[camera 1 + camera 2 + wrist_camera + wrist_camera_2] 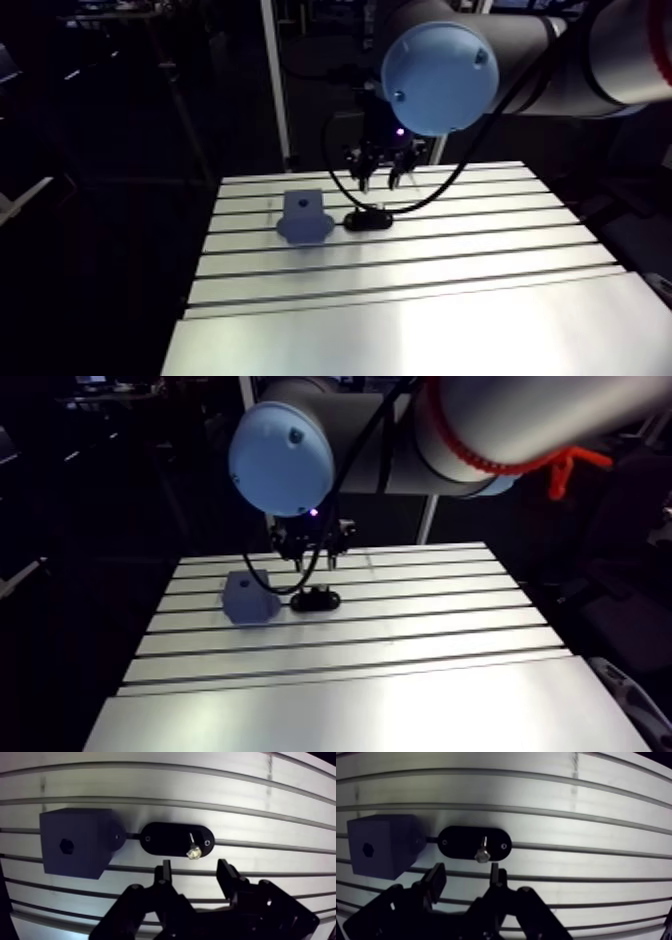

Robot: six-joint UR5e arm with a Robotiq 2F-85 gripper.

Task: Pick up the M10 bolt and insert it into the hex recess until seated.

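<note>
A silver M10 bolt (193,848) stands in a black oval holder (176,839) on the slotted table, its hex head toward the gripper. Beside the holder sits a dark blue block (77,842) with a hex recess (66,845) in its face. My gripper (192,872) hangs above the table just short of the bolt, open, nothing between its fingers (163,872). In the arm view the gripper (383,172) hovers over the holder (367,219), with the block (303,216) to its left.
The aluminium table (420,300) has long parallel slots running side to side. Its near half is a broad bare plate, and the left edge (190,300) drops into the dark.
</note>
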